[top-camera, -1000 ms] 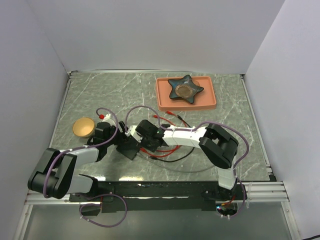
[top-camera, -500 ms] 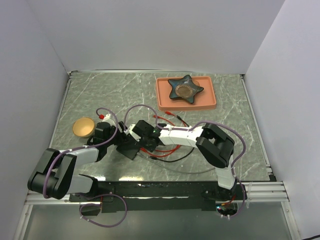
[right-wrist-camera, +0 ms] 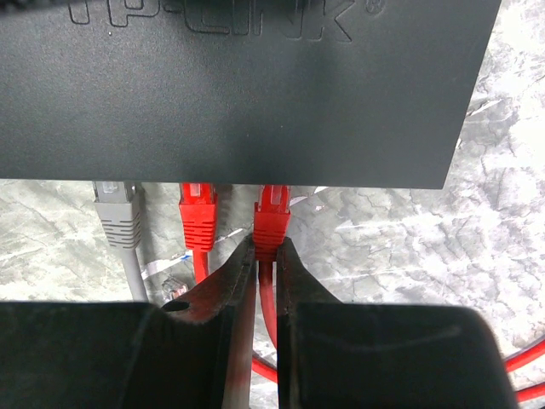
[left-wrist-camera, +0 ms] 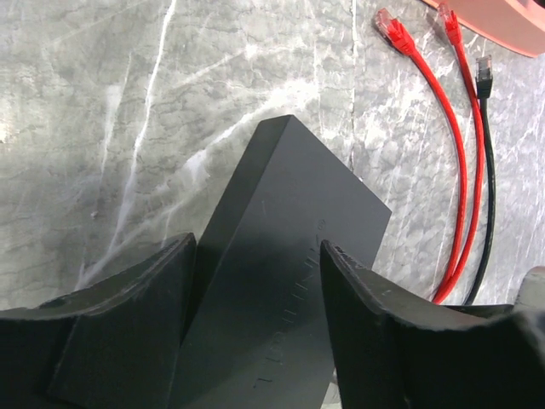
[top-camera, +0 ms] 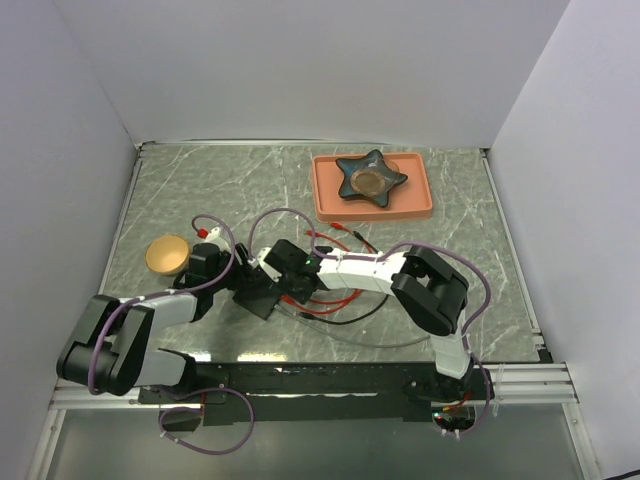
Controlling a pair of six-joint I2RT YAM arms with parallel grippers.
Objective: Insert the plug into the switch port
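Flat matte switch (right-wrist-camera: 255,85); boxy red plug (right-wrist-camera: 272,219)

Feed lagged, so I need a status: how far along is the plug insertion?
Done: left pincer straddles the matte-black rectangular switch; a grey plug and a red plug sit in neighbouring ports. In hand: right pincer grips the second red plug, its tip under the switch's edge. Left: confirm seating, release.

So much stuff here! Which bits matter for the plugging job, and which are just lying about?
In the job: switch, between left gripper's open fingers; red plug, pinched by right gripper.
Lying about: star-shaped dish, pink tray, wooden bowl, loose black cable.
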